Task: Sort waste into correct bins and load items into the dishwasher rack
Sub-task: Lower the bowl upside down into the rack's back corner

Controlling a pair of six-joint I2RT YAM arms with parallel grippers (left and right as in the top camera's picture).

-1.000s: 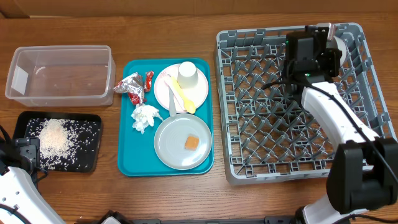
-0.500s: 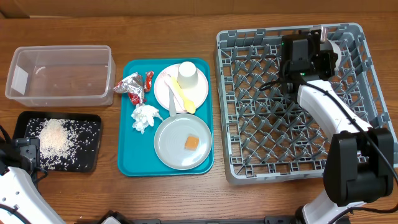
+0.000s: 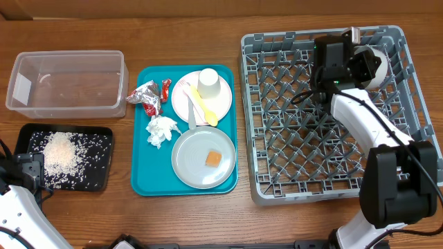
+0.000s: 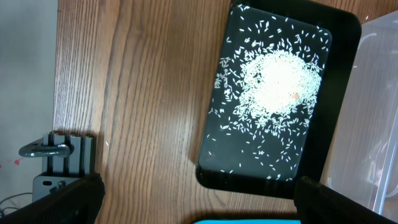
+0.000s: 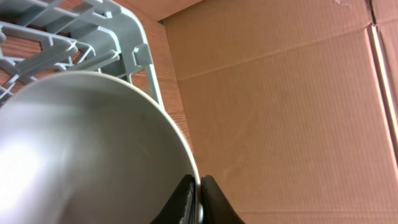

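Observation:
My right gripper (image 5: 200, 193) is shut on the rim of the small grey-white bowl (image 5: 81, 143) and holds it over the far right corner of the grey dishwasher rack (image 3: 318, 195); the bowl also shows in the overhead view (image 3: 379, 59). My left gripper (image 4: 199, 202) is open and empty beside the black tray (image 4: 249, 174), which holds the white rice (image 4: 280, 81). On the teal tray (image 3: 149, 181) lie the foil wrappers (image 3: 147, 95), the napkin (image 3: 160, 130), the pink plate (image 3: 223, 102) with the white cup (image 3: 210, 84) and yellow spoon (image 3: 201, 105), and the grey plate (image 3: 190, 166) with the orange cube (image 3: 213, 158).
The clear tub (image 3: 66, 83) stands at the far left behind the black tray (image 3: 28, 135). A cardboard wall (image 5: 292, 93) rises just beyond the rack's far side. The right arm reaches across the rack's right half.
The right gripper has turned the bowl a little over the rack's far right corner. The left arm and the things on the teal tray have not moved.

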